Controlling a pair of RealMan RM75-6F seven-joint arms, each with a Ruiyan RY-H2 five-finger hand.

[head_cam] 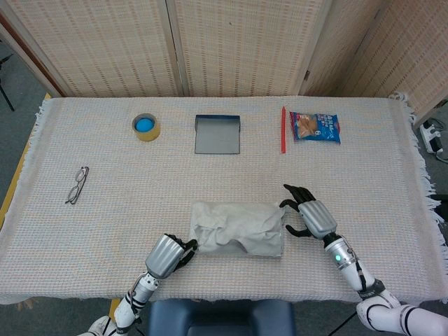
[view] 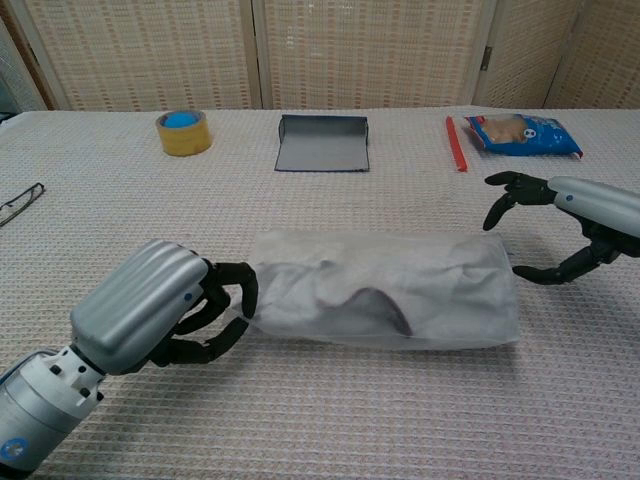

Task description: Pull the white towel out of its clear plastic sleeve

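Chest view showed the white towel wholly inside its clear plastic sleeve, lying at the table's near middle. Left hand pinched the sleeve's left end; right hand hovered spread, grasping nothing, beside the other end. Extraction had not begun.

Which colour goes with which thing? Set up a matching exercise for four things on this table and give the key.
Things:
1. tape roll
2. metal tray
3. stick
4. snack bag

Colours:
A. red
B. grey
C. blue with white print
D. yellow with a blue centre

Pairs: 1-D, 2-B, 3-A, 4-C
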